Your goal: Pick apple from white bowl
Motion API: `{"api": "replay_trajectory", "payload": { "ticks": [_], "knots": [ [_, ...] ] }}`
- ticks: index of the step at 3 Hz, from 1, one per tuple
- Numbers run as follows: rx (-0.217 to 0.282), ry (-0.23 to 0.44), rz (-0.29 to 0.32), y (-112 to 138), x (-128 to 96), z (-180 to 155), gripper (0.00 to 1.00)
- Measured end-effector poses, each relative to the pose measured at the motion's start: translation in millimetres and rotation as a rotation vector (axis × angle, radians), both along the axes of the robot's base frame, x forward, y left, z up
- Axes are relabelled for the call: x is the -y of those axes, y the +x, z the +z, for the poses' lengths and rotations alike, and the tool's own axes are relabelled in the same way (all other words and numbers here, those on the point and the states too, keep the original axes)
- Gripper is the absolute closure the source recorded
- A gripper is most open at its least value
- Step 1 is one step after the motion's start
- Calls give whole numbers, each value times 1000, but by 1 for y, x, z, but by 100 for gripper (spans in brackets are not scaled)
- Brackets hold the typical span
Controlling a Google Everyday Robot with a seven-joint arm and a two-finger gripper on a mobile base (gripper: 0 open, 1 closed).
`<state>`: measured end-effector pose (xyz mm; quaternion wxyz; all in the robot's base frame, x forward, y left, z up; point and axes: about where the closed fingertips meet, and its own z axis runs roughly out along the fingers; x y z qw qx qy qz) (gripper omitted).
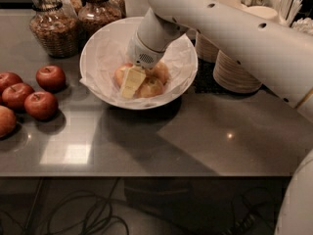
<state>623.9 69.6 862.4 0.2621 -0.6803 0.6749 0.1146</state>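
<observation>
The white bowl, wide and lined with crinkled white paper, stands at the back middle of the grey table. Three pale yellow-orange apples lie in it: one at the left, one at the back right and one at the front. My gripper reaches down into the bowl from the upper right. Its pale tip sits among the apples, against the left one and beside the front one. The white arm hides part of the bowl's far rim.
Several dark red apples lie on the table at the left. Two glass jars stand behind the bowl at the back left. Stacked beige paper bowls and cups stand at the right. The table's front edge runs below.
</observation>
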Motion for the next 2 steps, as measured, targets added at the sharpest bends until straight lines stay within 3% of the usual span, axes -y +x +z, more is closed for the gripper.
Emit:
{"api": "replay_trajectory", "payload": {
  "ticks": [1, 2],
  "knots": [
    [-14, -3, -3, 0, 1, -6, 16],
    [-23, -3, -10, 1, 3, -10, 35]
  ]
}}
